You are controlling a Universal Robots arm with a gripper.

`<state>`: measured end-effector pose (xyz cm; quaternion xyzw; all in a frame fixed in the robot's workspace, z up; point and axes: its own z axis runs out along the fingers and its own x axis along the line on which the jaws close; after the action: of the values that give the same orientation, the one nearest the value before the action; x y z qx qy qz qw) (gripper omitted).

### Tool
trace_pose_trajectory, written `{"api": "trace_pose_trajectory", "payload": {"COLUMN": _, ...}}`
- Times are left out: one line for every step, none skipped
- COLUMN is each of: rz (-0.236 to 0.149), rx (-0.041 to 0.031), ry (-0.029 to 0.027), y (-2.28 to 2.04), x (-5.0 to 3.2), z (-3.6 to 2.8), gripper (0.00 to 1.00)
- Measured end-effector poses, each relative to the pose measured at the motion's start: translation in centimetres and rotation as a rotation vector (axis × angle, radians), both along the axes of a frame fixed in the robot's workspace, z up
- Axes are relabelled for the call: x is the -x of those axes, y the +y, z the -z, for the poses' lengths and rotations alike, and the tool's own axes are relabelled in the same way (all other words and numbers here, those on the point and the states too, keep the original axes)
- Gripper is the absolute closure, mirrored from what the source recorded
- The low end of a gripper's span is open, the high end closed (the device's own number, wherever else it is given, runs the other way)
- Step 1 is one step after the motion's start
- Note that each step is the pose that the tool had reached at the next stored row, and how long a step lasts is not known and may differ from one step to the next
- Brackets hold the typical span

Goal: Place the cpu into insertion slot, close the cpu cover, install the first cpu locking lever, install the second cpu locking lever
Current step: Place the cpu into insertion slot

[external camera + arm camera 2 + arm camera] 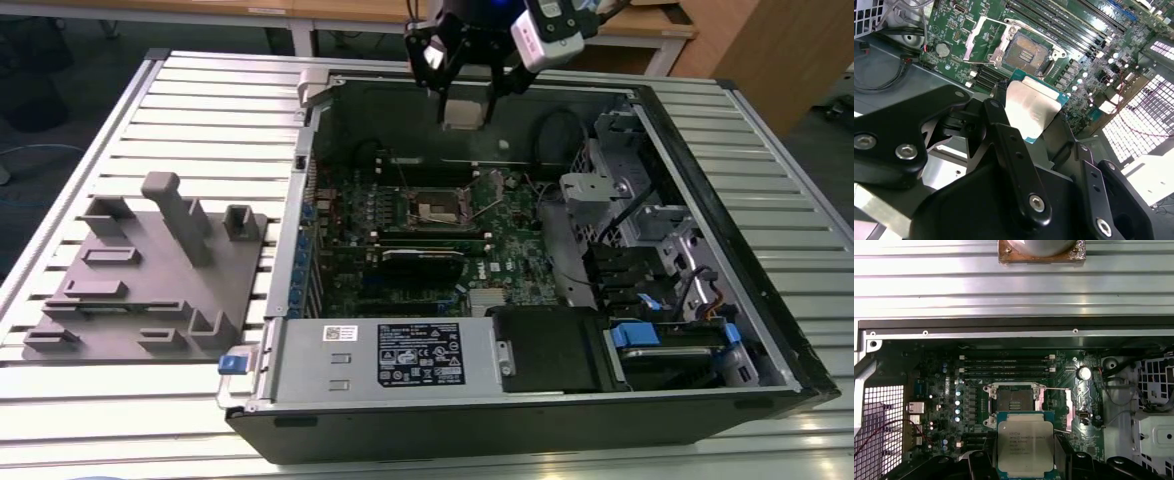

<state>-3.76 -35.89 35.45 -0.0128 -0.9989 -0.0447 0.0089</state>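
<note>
On the exterior view's left, a grey moulded fixture (147, 270) sits on the slatted metal table (200, 100); over the open black computer case (534, 430) hangs the black hand (465, 108), fingers pinched tight on the small square silvery cpu (463, 118); it's well above the dark square insertion slot (447, 205); the thin silver cpu cover (974, 42) stands open; I'd keep that cpu level and square to the slot.

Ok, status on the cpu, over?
The gripper shut on the cpu, above the motherboard. The insertion slot bare, cpu not yet seated. The cpu cover swung open, off the slot.
</note>
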Motion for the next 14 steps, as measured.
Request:
{"api": "trace_pose_trajectory", "payload": {"rz": 0.0, "rx": 0.0001, "ry": 0.0001, "y": 0.0, "x": 0.0, "z": 0.06, "gripper": 0.46}}
{"api": "trace_pose_trajectory", "payload": {"rz": 0.0, "rx": 0.0004, "ry": 0.0002, "y": 0.0, "x": 0.0, "z": 0.12, "gripper": 0.46}}
{"api": "trace_pose_trajectory", "payload": {"rz": 0.0, "rx": 0.0003, "ry": 0.0002, "y": 0.0, "x": 0.0, "z": 0.2, "gripper": 0.46}}
{"api": "trace_pose_trajectory", "payload": {"rz": 0.0, "rx": 0.0003, "ry": 0.0002, "y": 0.0, "x": 0.0, "z": 0.29, "gripper": 0.46}}
{"api": "trace_pose_trajectory", "payload": {"rz": 0.0, "rx": 0.0004, "ry": 0.0002, "y": 0.0, "x": 0.0, "z": 0.38, "gripper": 0.46}}
{"api": "trace_pose_trajectory", "payload": {"rz": 0.0, "rx": 0.0004, "ry": 0.0002, "y": 0.0, "x": 0.0, "z": 0.5, "gripper": 0.46}}
{"api": "trace_pose_trajectory", "payload": {"rz": 0.0, "rx": 0.0004, "ry": 0.0002, "y": 0.0, "x": 0.0, "z": 0.61, "gripper": 0.46}}
{"api": "trace_pose_trajectory", "payload": {"rz": 0.0, "rx": 0.0004, "ry": 0.0002, "y": 0.0, "x": 0.0, "z": 0.71, "gripper": 0.46}}
{"api": "trace_pose_trajectory", "payload": {"rz": 0.0, "rx": 0.0004, "ry": 0.0002, "y": 0.0, "x": 0.0, "z": 0.83, "gripper": 0.46}}
{"api": "trace_pose_trajectory", "payload": {"rz": 0.0, "rx": 0.0004, "ry": 0.0002, "y": 0.0, "x": 0.0, "z": 0.93, "gripper": 0.46}}
{"api": "trace_pose_trajectory", "payload": {"rz": 0.0, "rx": 0.0004, "ry": 0.0002, "y": 0.0, "x": 0.0, "z": 1.03, "gripper": 0.46}}
{"api": "trace_pose_trajectory", "payload": {"rz": 0.0, "rx": 0.0004, "ry": 0.0002, "y": 0.0, "x": 0.0, "z": 1.11, "gripper": 0.46}}
{"api": "trace_pose_trajectory", "payload": {"rz": 0.0, "rx": 0.0004, "ry": 0.0002, "y": 0.0, "x": 0.01, "z": 1.17, "gripper": 0.46}}
{"api": "trace_pose_trajectory", "payload": {"rz": 0.0, "rx": 0.0005, "ry": 0.0002, "y": 0.0, "x": 0.05, "z": 1.21, "gripper": 0.46}}
